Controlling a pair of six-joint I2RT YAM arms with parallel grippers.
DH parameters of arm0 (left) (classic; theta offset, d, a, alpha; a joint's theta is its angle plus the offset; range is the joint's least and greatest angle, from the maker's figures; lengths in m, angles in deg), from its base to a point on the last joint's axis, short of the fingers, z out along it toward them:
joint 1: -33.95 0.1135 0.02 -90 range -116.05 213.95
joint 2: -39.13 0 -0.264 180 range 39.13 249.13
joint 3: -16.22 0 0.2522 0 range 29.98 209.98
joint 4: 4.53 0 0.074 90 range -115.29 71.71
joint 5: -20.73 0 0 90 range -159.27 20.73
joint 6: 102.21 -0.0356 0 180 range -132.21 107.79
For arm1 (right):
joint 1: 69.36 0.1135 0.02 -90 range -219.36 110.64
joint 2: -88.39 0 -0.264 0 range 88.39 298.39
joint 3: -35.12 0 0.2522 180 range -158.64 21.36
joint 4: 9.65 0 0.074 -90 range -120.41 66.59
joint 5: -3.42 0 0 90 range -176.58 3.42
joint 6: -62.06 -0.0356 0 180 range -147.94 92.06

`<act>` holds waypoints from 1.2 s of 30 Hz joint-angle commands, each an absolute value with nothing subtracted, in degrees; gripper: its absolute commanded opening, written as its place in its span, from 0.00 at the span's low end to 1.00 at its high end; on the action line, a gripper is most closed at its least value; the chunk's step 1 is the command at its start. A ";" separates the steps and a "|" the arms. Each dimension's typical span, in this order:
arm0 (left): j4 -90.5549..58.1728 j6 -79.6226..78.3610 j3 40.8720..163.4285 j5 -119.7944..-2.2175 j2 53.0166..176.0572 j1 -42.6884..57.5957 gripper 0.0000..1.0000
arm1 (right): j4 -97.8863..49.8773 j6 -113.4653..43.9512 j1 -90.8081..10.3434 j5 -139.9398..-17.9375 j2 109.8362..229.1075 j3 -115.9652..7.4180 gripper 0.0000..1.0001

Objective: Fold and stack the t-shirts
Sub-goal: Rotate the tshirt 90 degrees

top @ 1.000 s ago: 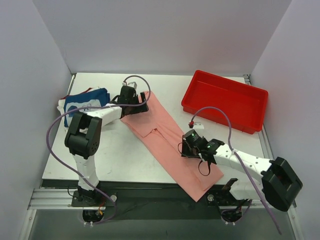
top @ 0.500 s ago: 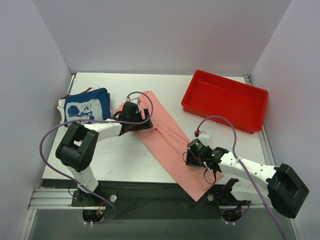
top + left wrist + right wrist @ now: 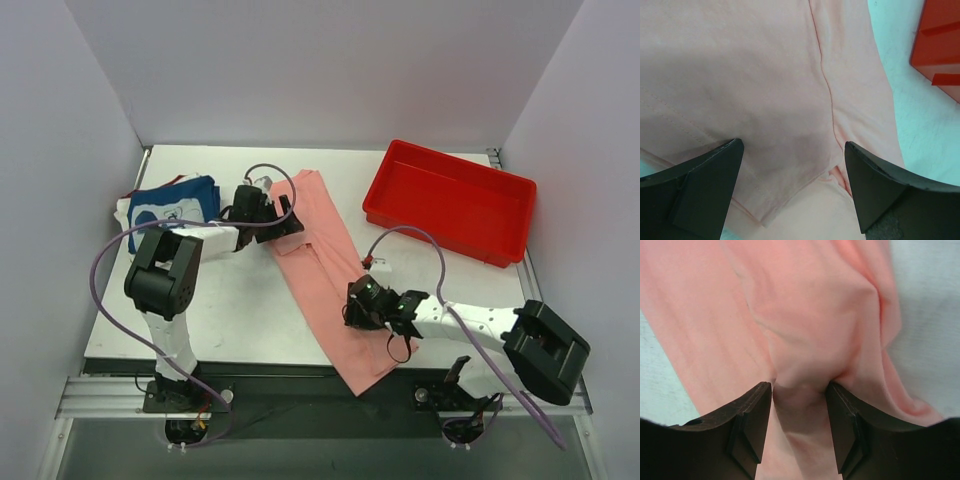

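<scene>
The salmon-pink t-shirt (image 3: 318,262) lies as a long narrow strip slanting across the middle of the table, its lower end hanging over the near edge. My left gripper (image 3: 284,222) hovers open over the strip's upper end; in the left wrist view its fingers straddle a folded hem and seam of the shirt (image 3: 750,75) around the gripper (image 3: 792,150). My right gripper (image 3: 352,312) is half open around a bunched ridge of the pink cloth (image 3: 805,315), lying between the jaws of the gripper (image 3: 799,387). The navy printed t-shirt (image 3: 172,207) tops a folded pile at the back left.
A red plastic tray (image 3: 447,203) stands at the back right, and its corner (image 3: 940,45) shows in the left wrist view. White cloth (image 3: 123,212) peeks from under the navy shirt. Grey walls enclose the table on three sides.
My right gripper has dragged the lower part of the pink shirt leftward, so the strip lies steeper. The left gripper swung down over the cloth and back up to the strip's upper end.
</scene>
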State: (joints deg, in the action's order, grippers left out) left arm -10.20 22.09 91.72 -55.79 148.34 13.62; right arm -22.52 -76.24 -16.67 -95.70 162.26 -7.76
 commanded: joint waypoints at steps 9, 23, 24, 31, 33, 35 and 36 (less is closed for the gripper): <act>-15.39 19.78 103.80 -50.29 159.71 19.27 0.94 | -22.00 -78.04 -14.25 -93.96 175.14 -16.33 0.49; -18.21 17.06 116.64 -48.17 162.98 21.03 0.94 | -23.23 -75.49 -10.48 -93.51 174.80 -22.50 0.51; -18.21 16.71 116.82 -48.17 162.27 21.03 0.94 | -25.06 -75.32 -9.95 -94.22 173.83 -22.67 0.51; -18.21 14.77 113.75 -52.82 150.42 19.37 0.95 | -34.39 -74.35 -6.43 -100.64 164.95 -21.89 0.53; -18.21 14.07 109.54 -55.27 144.62 17.97 0.94 | -36.67 -74.96 -6.17 -102.39 162.32 -19.61 0.54; -18.21 13.63 105.24 -57.83 137.97 16.47 0.94 | -39.30 -75.58 -6.25 -103.27 160.21 -18.02 0.54; -18.21 13.63 100.60 -60.97 135.66 15.24 0.94 | -39.93 -76.36 -5.99 -103.80 159.50 -17.32 0.55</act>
State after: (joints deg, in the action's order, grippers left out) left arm -19.46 15.76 106.67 -54.66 146.24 18.31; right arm -32.16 -74.99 -6.31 -98.85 161.97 -19.81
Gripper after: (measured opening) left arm 0.944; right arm 0.544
